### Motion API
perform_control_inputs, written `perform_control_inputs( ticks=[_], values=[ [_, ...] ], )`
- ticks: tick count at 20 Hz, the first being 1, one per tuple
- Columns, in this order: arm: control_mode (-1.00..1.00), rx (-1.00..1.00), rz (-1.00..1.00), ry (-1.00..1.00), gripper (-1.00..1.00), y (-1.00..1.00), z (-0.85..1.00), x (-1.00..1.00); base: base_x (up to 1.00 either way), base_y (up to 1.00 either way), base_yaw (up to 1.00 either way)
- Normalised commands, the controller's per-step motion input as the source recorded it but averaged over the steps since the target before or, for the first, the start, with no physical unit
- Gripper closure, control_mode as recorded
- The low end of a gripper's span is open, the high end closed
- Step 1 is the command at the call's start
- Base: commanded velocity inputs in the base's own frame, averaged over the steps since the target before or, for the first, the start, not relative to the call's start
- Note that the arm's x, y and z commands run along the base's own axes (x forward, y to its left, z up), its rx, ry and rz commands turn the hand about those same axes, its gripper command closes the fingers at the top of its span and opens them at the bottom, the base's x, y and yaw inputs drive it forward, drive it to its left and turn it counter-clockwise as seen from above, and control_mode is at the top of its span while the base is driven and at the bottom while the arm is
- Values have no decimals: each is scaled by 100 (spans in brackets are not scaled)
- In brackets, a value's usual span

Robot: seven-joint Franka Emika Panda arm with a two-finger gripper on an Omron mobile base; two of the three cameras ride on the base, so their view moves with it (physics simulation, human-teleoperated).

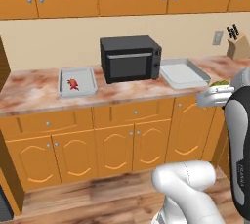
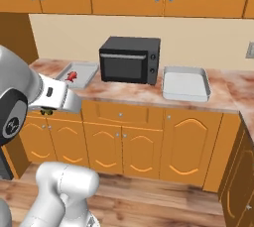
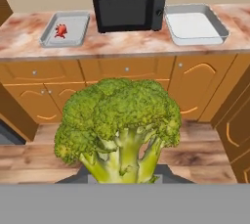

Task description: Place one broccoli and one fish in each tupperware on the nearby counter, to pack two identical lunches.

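- Ahead of my fingers, the counter (image 3: 122, 47) carries 2 tupperware trays flanking a black microwave (image 3: 129, 2).
- My gripper (image 3: 122, 171) clenches the broccoli (image 3: 117, 120), seen close from my hand.
- Left tray (image 1: 77, 82) holds a red fish (image 1: 73, 84).

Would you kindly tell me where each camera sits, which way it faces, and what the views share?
Left base view: behind-left, facing the mottled pink-brown stone counter; white arm lower right.
Right base view: behind-right, same counter; arm lower left.
Hand view: on the hand, looking over the held green broccoli toward the counter.
Shared: black microwave oven, grey tray with a small red item, empty grey tray.
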Motion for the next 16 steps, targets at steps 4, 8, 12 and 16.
perform_control_inputs(
  ticks=[4,8,12,16],
  values=[
    [100,0,0,0,100,0,0,0,100,62,9],
    [100,0,0,0,100,0,0,0,100,74,8],
    [100,0,0,0,100,0,0,0,100,85,4],
    [100,0,0,0,100,0,0,0,100,87,10]
  ],
)
